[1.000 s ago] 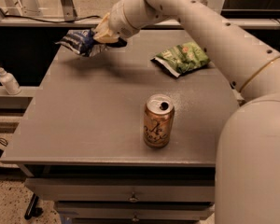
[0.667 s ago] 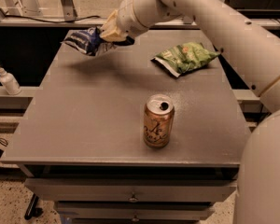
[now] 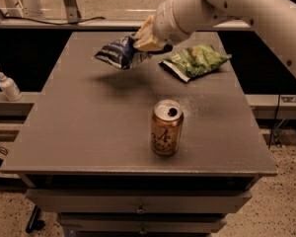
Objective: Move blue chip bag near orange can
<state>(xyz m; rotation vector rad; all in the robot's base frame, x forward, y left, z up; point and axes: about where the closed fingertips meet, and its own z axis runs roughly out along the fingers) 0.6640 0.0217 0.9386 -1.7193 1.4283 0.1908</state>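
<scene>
The blue chip bag (image 3: 118, 53) is crumpled dark blue foil with white lettering. It hangs in the air above the far middle of the grey table (image 3: 79, 132). My gripper (image 3: 144, 42) is shut on the bag's right end and holds it clear of the tabletop; its shadow falls on the table below. The orange can (image 3: 166, 128) stands upright near the table's front edge, well in front of the bag and a little right of it. Its silver top is open.
A green chip bag (image 3: 195, 60) lies on the far right of the table, just right of my gripper. A white pump bottle (image 3: 6, 84) stands on a ledge to the left. Drawers (image 3: 138, 209) sit under the table front.
My gripper has carried the blue chip bag from the table's far left corner rightward and toward the middle, closer to the orange can. The can and green bag have not moved on the table.
</scene>
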